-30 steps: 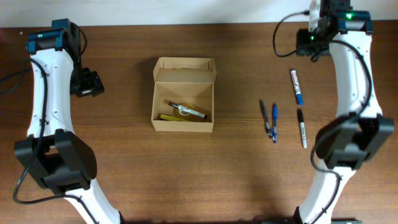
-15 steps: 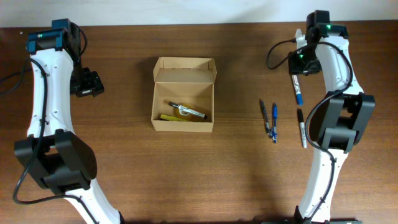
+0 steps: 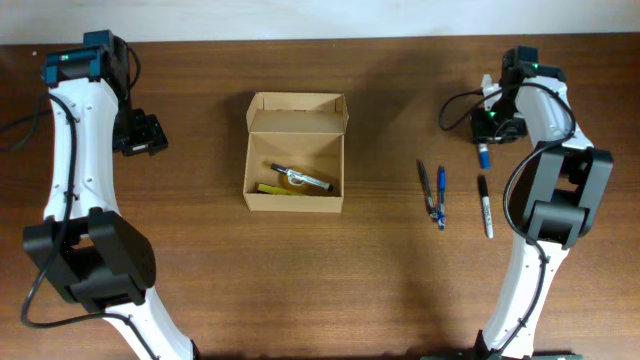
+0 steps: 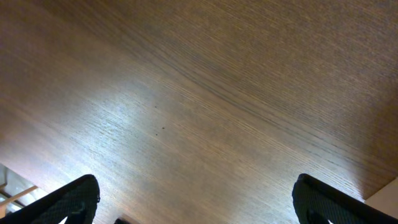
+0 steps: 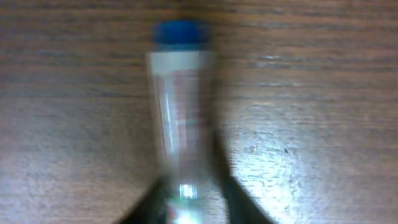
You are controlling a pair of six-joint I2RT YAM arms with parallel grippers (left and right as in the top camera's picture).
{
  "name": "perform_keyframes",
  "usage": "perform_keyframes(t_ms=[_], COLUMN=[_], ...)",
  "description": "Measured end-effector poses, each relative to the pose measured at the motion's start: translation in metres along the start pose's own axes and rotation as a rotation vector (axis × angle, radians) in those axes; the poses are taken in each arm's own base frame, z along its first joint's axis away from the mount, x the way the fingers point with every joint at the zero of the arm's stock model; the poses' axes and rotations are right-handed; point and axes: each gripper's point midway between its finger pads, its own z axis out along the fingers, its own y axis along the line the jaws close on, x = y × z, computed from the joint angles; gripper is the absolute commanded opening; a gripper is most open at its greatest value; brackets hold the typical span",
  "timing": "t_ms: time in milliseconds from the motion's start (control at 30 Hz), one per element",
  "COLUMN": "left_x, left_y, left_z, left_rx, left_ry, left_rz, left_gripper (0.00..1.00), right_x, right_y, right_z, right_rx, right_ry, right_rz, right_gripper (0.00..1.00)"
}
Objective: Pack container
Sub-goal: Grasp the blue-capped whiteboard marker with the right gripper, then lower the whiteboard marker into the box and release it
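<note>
Packing is under way. The container (image 3: 296, 202) sits left of centre on the bench (image 3: 200, 280), open upward. Its flap lid (image 3: 297, 121) stands back on the far edge, and its long axis runs left to right. A black marker (image 3: 300, 179) and a yellow item (image 3: 267, 188) already lie inside. Left to load, by my judgement, are a dark pen (image 3: 424, 183), a blue pen (image 3: 441, 190) and a loose black marker (image 3: 485, 205) on the right. The blue-capped marker (image 3: 483, 156) also remains, lying far-to-near beneath my right gripper (image 3: 494, 124). That gripper is closing on it, though the wrist view is blurred. My left gripper (image 4: 199, 202) hangs spread wide and empty at far left.
</note>
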Motion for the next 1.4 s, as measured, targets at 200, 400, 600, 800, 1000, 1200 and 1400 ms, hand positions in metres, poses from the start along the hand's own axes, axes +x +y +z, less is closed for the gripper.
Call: perform_keyframes(t_ms=[200, 400, 600, 800, 1000, 1200, 1400], left_x=[0.0, 0.0, 0.0, 0.0, 0.0, 0.0, 0.0], left_y=[0.0, 0.0, 0.0, 0.0, 0.0, 0.0, 0.0], left_z=[0.0, 0.0, 0.0, 0.0, 0.0, 0.0, 0.0], left_rx=[0.0, 0.0, 0.0, 0.0, 0.0, 0.0, 0.0], left_ry=[0.0, 0.0, 0.0, 0.0, 0.0, 0.0, 0.0], left_rz=[0.0, 0.0, 0.0, 0.0, 0.0, 0.0, 0.0], left_gripper=[1.0, 1.0, 1.0, 1.0, 1.0, 1.0, 1.0], right_x=[0.002, -0.002, -0.054, -0.037, 0.035, 0.059, 0.07], right_y=[0.005, 0.039, 0.109, 0.258, 0.383, 0.417, 0.416], right_z=[-0.001, -0.027, -0.13, -0.277, -0.302, -0.228, -0.13], right_rx=[-0.031, -0.156, -0.197, -0.188, -0.19, -0.15, -0.143], right_ry=[0.007, 0.015, -0.194, -0.495, -0.542, -0.371, -0.176], right_rz=[0.014, -0.002, -0.139, -0.537, -1.021, -1.293, -1.367], right_gripper=[0.04, 0.04, 0.04, 0.04, 0.04, 0.04, 0.04])
